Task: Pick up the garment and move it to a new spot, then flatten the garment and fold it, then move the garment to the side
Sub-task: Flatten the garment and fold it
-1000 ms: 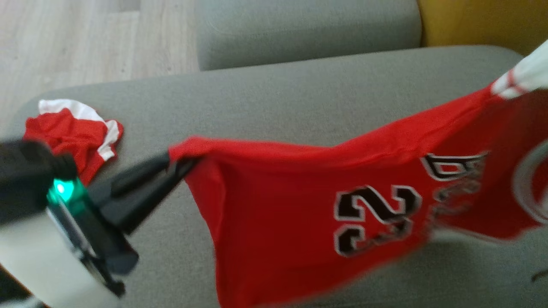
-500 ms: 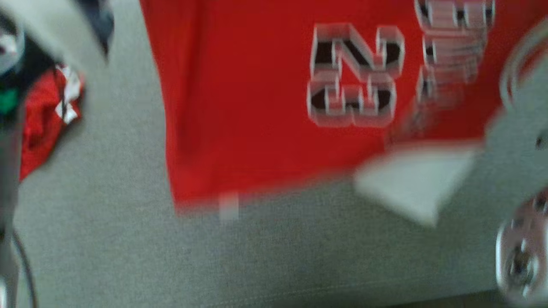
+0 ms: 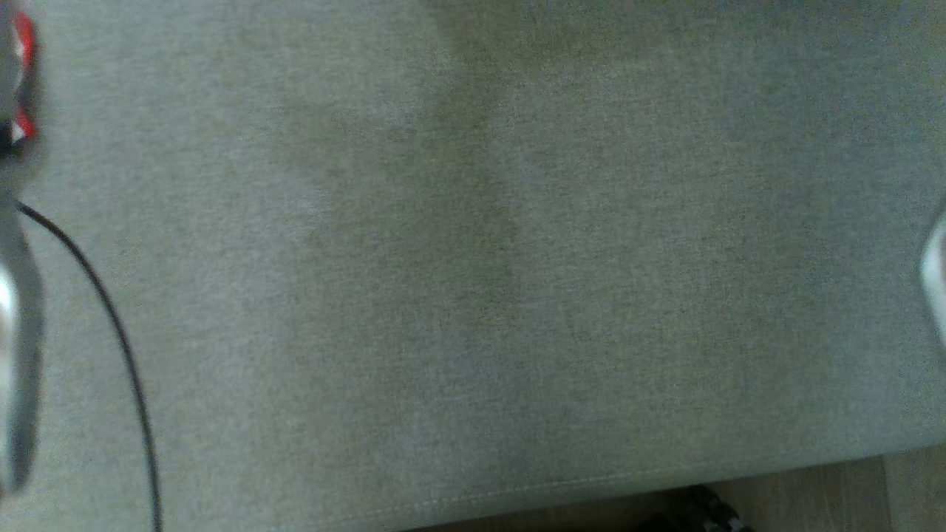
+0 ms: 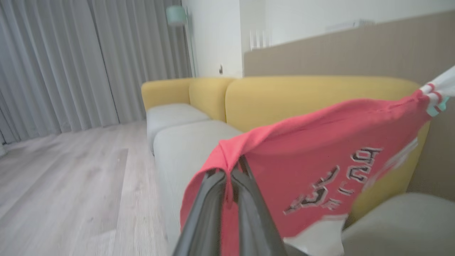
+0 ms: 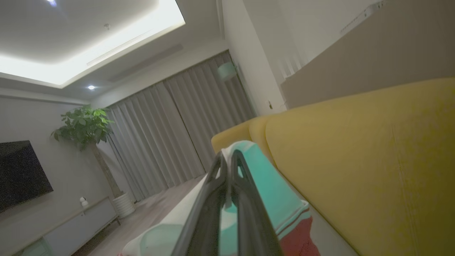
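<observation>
Ok, your left gripper [image 4: 229, 172] has its two dark fingers pressed together on a bunched red edge of the garment [image 4: 320, 142], with the cloth pinched right at the tips. Your right gripper [image 5: 229, 156] is clamped the same way on the pale sleeve [image 5: 277, 199] with the striped trim, and red cloth shows just below that trim.

In the left wrist view the garment hangs in the air. It stretches from the left fingertips up to the white sleeve at the top right, with the black-and-white number and lettering facing the camera. It hangs in front of the yellow backrest [image 4: 302, 96] and above the grey seat [image 4: 185, 142]. You can't tell whether the lower hem touches the cushion, because that corner is blurred.

Head view looks straight down on grey upholstery. A thin black cable [image 3: 111, 325] curves down the left side, and a blurred sliver of red cloth [image 3: 22, 74] sits at the top left edge. Wood floor [image 3: 813, 488] shows past the seat's front seam. Grey curtains [image 4: 71, 64] hang beyond the sofa's far end.
</observation>
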{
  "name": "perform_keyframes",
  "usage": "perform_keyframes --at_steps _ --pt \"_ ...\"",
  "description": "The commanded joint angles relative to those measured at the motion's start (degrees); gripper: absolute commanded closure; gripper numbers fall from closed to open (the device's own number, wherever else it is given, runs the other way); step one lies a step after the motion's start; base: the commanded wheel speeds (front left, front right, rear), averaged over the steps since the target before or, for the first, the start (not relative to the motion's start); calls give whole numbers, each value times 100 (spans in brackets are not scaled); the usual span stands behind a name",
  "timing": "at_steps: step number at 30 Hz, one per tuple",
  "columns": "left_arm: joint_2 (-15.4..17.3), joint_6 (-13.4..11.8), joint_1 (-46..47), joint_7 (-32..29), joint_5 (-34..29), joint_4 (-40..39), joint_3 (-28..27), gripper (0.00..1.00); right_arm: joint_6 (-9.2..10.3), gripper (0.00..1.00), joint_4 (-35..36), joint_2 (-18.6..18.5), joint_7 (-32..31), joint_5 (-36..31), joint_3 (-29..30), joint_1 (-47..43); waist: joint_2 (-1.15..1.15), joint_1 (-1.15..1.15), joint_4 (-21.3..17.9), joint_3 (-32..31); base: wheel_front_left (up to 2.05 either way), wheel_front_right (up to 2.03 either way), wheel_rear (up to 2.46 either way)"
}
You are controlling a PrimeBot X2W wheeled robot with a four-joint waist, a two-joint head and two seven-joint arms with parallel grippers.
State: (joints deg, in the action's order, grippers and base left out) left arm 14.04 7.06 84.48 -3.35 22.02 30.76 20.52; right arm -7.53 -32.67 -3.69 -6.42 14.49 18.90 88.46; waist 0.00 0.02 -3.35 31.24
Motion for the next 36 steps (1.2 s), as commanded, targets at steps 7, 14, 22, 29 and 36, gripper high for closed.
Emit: perform_keyframes --at_steps 7,14,22,29,36 --pt "429 37 -2113 982 12 216 633 100 4 100 635 80 482 944 -971 -2961 0 -2 -151 -540 0 0 0" --pt "815 -129 -4415 1041 373 -719 726 100 4 100 1916 55 253 1249 -1065 -5663 0 -2 -160 -1125 0 0 0" --pt "1198 -953 -7080 612 490 -2668 982 100 4 100 3603 73 -487 1232 -726 -8487 0 -2 42 -1856 0 0 0" --pt "1299 -1607 -8541 -3 820 -4166 1108 100 4 100 4651 79 -1039 1461 -683 -10173 0 -2 217 -1861 0 0 0" --pt "1326 -1494 -8145 -816 1304 -4510 1072 100 4 100 4589 80 -1327 1285 -696 -9341 0 -2 282 -1608 0 0 0"
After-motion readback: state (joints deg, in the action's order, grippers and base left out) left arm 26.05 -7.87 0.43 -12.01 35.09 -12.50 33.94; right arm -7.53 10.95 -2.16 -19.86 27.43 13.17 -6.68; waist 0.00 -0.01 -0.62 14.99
